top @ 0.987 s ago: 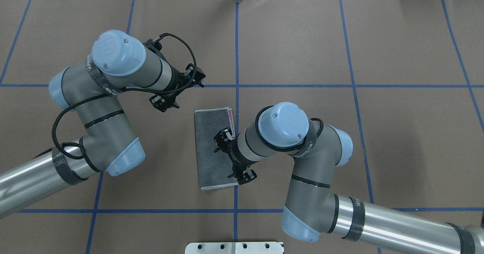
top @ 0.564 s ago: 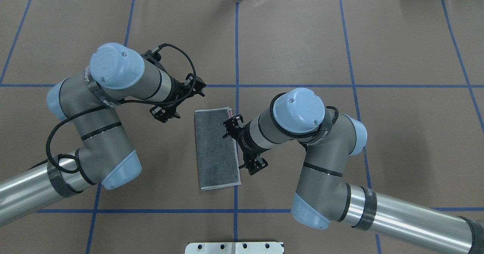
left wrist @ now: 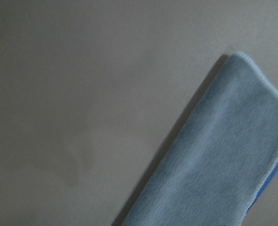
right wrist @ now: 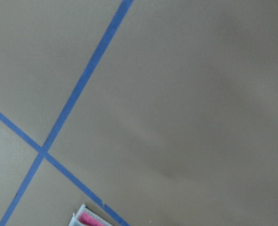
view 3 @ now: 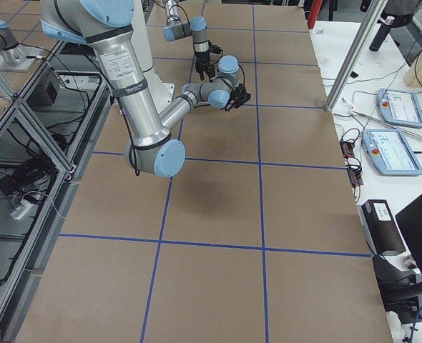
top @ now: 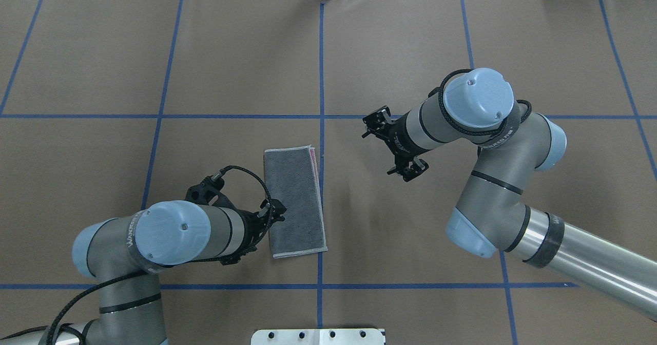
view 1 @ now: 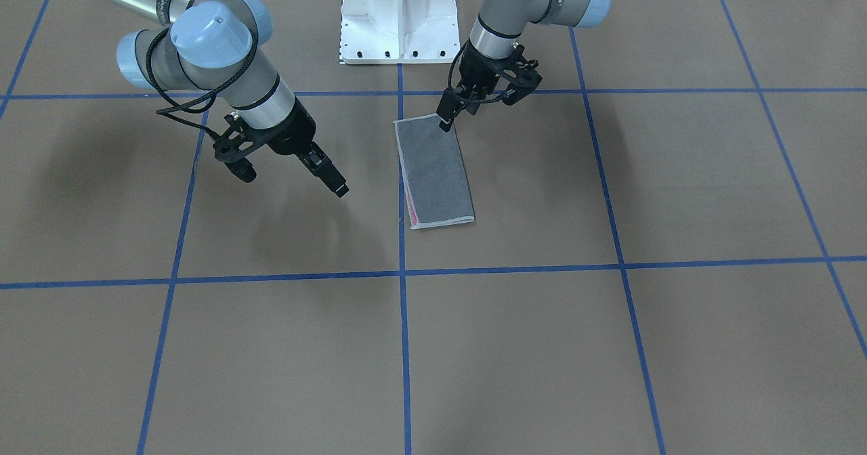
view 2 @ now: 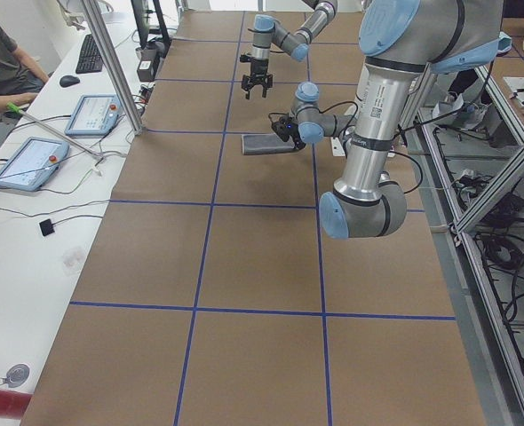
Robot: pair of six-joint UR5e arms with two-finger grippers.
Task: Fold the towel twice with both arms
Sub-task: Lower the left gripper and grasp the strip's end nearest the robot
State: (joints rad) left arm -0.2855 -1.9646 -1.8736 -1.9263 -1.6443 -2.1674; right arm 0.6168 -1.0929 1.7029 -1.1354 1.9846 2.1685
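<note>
Table (top: 410, 52): covered in brown paper and marked with a blue tape grid (top: 322, 68).

Left arm (top: 169, 237) was bent in low at the towel's near end. Right arm (top: 477, 98) was held well apart from the cloth, across the centre line.

Towel (top: 295, 201): recorded flat on the table just beside the centre tape line. It was folded once into a grey strip, with a sliver of pink exposed along one long edge.

Left gripper (view 1: 445, 120) was poised at the near corner of the strip, its tip at or just above the cloth. Its jaws were parted. Right gripper (view 1: 335, 183) hung over bare paper with nothing in it, and its jaws were open too.

Risks judged for the second fold:
- If only the top layer were pinched, the first fold would be peeled open.
- If one corner were lifted alone, the strip would be skewed.
- The exposed pink edge suggested the layers were already offset, and that offset could be carried forward.

Containers: none was noted in any view.
</note>
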